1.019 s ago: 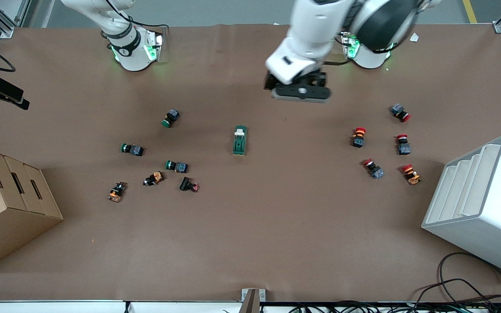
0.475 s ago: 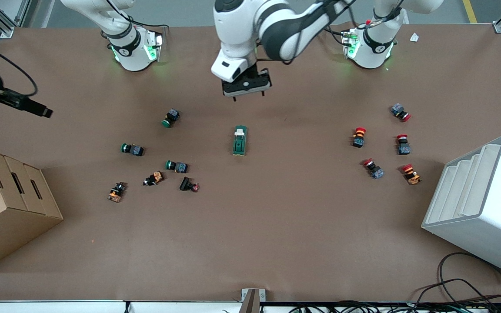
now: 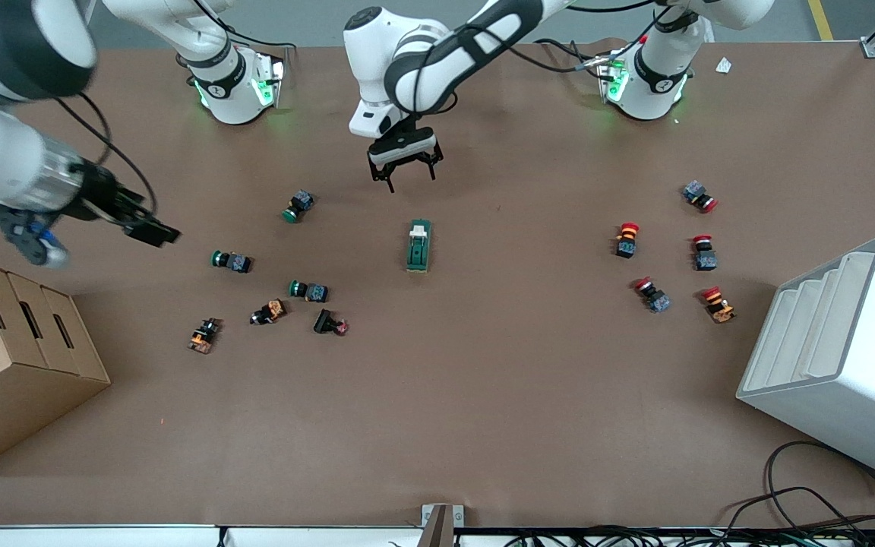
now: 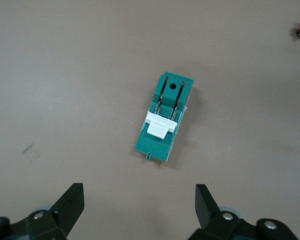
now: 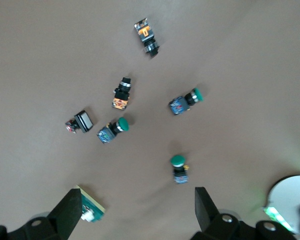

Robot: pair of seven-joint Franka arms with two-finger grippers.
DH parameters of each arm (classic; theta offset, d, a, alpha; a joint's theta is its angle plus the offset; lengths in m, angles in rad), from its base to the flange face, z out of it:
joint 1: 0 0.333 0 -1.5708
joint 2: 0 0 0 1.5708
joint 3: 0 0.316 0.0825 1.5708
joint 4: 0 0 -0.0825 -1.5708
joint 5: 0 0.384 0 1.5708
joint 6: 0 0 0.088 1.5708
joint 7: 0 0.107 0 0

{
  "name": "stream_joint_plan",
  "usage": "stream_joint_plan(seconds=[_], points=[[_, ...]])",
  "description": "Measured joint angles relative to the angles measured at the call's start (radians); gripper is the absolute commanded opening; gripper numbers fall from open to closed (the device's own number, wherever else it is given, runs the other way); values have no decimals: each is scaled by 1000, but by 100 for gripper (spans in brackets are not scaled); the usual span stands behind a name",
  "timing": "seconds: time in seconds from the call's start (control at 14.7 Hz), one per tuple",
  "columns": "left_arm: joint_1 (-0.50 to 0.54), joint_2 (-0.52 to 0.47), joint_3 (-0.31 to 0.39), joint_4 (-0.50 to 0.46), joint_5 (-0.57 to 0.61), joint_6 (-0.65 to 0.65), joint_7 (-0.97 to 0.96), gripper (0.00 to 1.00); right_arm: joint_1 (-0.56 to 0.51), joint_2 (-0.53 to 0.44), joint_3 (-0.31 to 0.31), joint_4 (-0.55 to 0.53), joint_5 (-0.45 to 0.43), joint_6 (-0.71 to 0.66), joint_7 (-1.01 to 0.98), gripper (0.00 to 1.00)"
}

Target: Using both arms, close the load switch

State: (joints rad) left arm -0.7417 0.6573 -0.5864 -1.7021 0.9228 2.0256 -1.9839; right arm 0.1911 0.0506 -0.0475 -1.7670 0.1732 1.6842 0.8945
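The small dark green oblong load switch [image 3: 419, 245] with its white lever tab lay flat on the brown table [image 3: 483, 395], untouched. The left gripper [image 3: 402, 172] hung over the table just beside the switch's tab end, jaws spread and empty. The right gripper [image 3: 150, 229] hovered high above the table, jaws spread, empty. No writing was legible.

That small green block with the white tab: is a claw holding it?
No. The green oblong load switch lies flat and untouched on the brown table; the left gripper is open, holding nothing.
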Motion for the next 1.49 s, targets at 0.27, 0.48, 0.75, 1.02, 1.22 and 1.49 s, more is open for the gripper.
stream_joint_plan(seconds=[0.27, 0.48, 0.75, 1.02, 1.22, 1.49], points=[[-29, 26, 0, -95, 252, 10, -161, 97, 125, 105, 4, -37, 51, 146, 162, 100], [-52, 71, 1, -138, 478, 8, -335, 97, 178, 184, 4, -37, 122, 252, 216, 100], [-62, 151, 7, -177, 726, -81, -508, 97, 304, 282, 6, -39, 126, 407, 397, 100], [-64, 201, 33, -178, 875, -149, -589, 97, 433, 373, 8, -38, 126, 510, 497, 100], [-78, 224, 65, -177, 948, -188, -605, 99, 504, 408, 9, -46, 168, 522, 507, 100], [-119, 245, 104, -163, 973, -211, -612, 99, 595, 418, 10, -151, 180, 687, 563, 100]])
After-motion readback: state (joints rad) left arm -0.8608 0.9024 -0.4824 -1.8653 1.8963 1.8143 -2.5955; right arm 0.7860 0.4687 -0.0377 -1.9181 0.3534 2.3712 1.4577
